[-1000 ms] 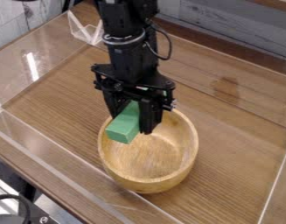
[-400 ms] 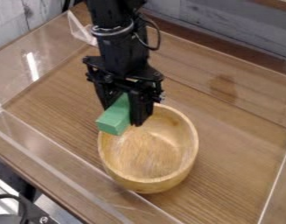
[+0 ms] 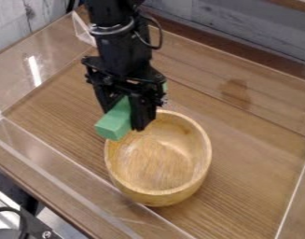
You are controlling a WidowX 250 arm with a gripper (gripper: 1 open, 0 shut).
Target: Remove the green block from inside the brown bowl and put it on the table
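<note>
I've got the gripper (image 3: pixel 121 119) clamped on the green block (image 3: pixel 114 121) over the bowl (image 3: pixel 159 157) rim, so I'd clear it fully before lowering to the table (image 3: pixel 55 103).

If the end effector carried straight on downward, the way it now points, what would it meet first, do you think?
Probably the far-left rim of the brown bowl, or the table just outside it; depth is unclear. The end effector holds the green block there.
</note>
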